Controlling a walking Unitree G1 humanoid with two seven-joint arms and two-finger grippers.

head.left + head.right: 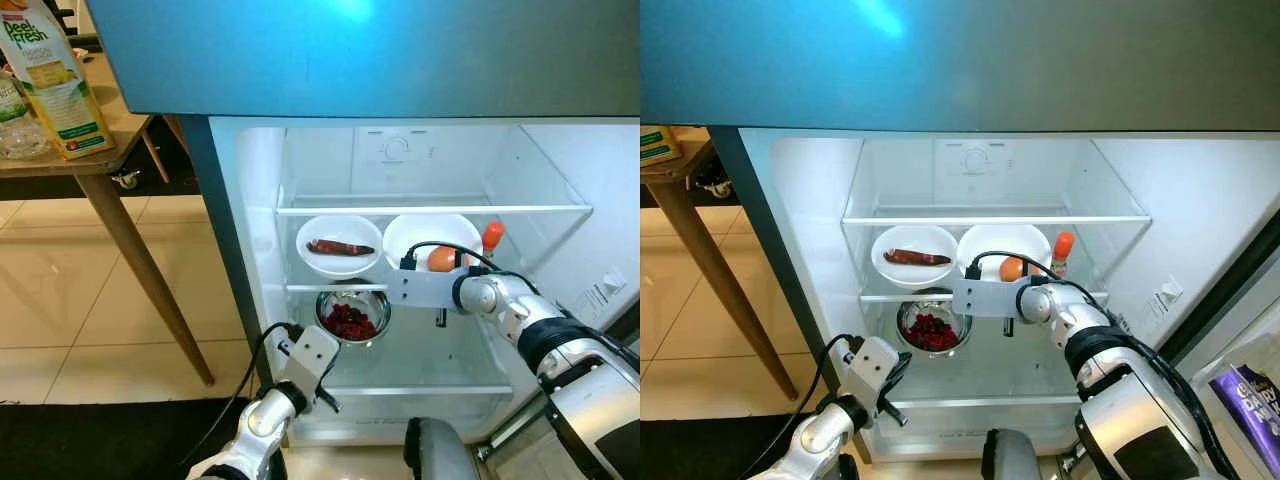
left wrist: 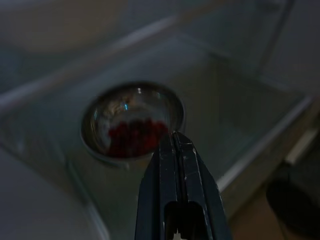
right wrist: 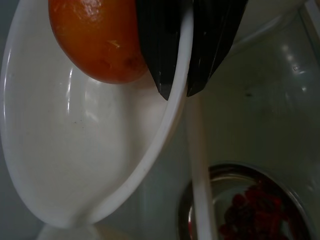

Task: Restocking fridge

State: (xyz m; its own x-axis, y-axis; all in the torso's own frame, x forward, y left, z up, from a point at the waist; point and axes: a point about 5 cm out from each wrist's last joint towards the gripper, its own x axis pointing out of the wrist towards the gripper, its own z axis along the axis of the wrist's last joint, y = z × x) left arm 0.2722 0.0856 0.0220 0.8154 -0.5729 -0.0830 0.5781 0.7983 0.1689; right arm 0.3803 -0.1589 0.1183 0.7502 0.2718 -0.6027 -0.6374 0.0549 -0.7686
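The fridge (image 1: pixel 560 170) stands open in the middle of the head views, its door edge dark along the top. On the top glass shelf (image 1: pixel 430 209) level nothing sits; below it, two white bowls rest side by side. The left white bowl (image 1: pixel 338 243) holds a dark reddish-brown strip of food (image 1: pixel 340 247). The right white bowl (image 1: pixel 432 240) holds an orange round fruit (image 1: pixel 442 259), and a small bottle with an orange cap (image 1: pixel 492 236) stands just beside it toward the right wall. One level lower, at the centre of the frame, a steel bowl (image 1: pixel 352 313) holds dark red berries (image 1: pixel 349 322).

The right end effector (image 3: pixel 176 92) reaches in from the lower right of the frame and pinches the rim of the right white bowl: in the right wrist view one black finger (image 3: pixel 156 45) lies inside the bowl against the fruit, the other outside the rim, closed on the rim between them.

The left end effector (image 2: pixel 176 142) hangs at the lower left of the fridge opening, near the steel bowl but apart from it; its two fingers are pressed together with nothing between them.

At the upper left of the left eye view, a wooden bench (image 1: pixel 95 160) carries a juice carton (image 1: pixel 55 80).
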